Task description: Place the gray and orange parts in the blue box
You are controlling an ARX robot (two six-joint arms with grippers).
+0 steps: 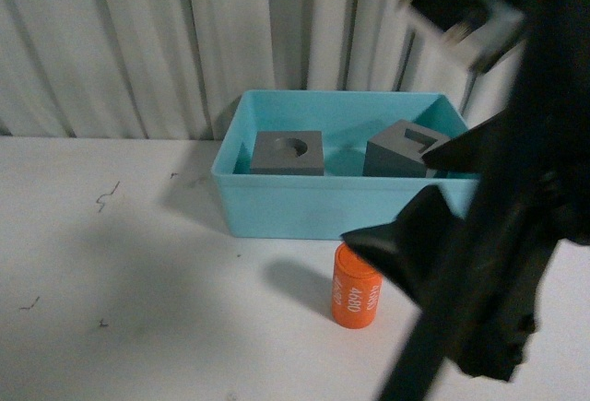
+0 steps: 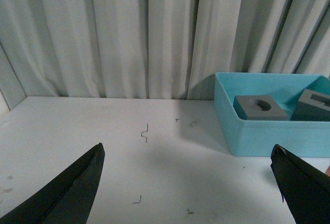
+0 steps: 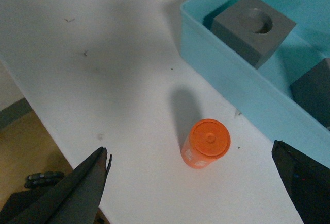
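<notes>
Broadly, backdrop: a pale pleated curtain (image 1: 111, 41) hangs across the far side.
Table: a white table (image 1: 111, 263) with a few small dark marks on its left half.
Right arm: a dark right arm (image 1: 516, 235) fills the right of the front view, reaching down over the near right part of the table.
Right gripper: the right gripper (image 3: 189, 148) is spread wide and holds nothing. It hangs above the orange cylinder, which its wrist view shows between the two fingers, clear of both.
Left gripper: the left gripper (image 2: 186, 148) is also spread wide with nothing in it. It is over bare table left of the blue box.
Blue box: the blue box (image 1: 304, 207) sits at the far middle of the table, close to the curtain.
Gray cubes: the cube with the round recess (image 1: 288, 153) lies inside the box on the left. The cube with the rectangular recess (image 1: 401, 150) lies inside on the right, slightly turned and apart from the first.
Orange cylinder: the orange cylinder (image 1: 356, 288) stands upright on the table, outside the box and just near of its near wall. White digits reading 4680 run along its side.
</notes>
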